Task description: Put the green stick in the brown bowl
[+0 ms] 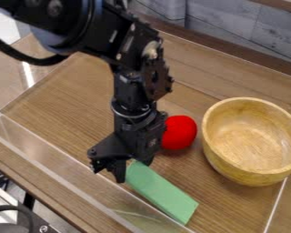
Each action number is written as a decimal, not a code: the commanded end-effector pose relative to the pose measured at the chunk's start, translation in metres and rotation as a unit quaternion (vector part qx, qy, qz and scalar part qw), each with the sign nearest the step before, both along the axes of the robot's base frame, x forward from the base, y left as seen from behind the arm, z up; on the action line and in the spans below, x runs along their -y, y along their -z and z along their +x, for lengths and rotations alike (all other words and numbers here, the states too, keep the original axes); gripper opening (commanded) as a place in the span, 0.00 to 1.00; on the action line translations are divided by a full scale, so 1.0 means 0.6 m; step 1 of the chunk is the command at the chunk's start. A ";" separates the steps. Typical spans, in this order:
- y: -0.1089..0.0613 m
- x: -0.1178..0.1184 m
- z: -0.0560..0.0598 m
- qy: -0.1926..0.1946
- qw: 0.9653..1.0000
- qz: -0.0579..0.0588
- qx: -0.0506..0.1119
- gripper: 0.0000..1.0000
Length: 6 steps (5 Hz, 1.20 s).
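**Gripping the Green Stick at Its Upper-Left End**

Spanning the whole scene, the wood-grain tabletop (pixel 63 109) carries every loose item, and a clear wall runs along its near edge. Above it, the black robot arm (pixel 112 41) reaches down from the upper left with its wrist pointing at the surface. The brown bowl (pixel 251 138) sits upright at the right side, well apart from the arm's tip. The green stick (pixel 160 192) lies slanted toward the lower right, its near end below and left of the bowl but not touching. The gripper (pixel 115 167) has its jaws drawn narrow on the stick's upper-left end. A red round fruit (pixel 177 133) rests between gripper and bowl, just beside the wrist.
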<state>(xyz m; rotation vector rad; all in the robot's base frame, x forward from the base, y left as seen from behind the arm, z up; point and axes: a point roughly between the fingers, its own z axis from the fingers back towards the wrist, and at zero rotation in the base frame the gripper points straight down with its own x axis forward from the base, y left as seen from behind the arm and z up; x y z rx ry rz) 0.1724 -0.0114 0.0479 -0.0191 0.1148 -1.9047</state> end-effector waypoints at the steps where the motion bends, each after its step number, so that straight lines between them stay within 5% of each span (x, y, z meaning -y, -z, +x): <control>1: -0.030 -0.008 0.011 0.021 1.000 -0.008 0.009 0.00; 4: -0.135 -0.051 0.073 -0.020 0.997 -0.059 0.044 0.00; 6: -0.146 -0.055 0.096 -0.013 0.996 -0.064 0.057 0.00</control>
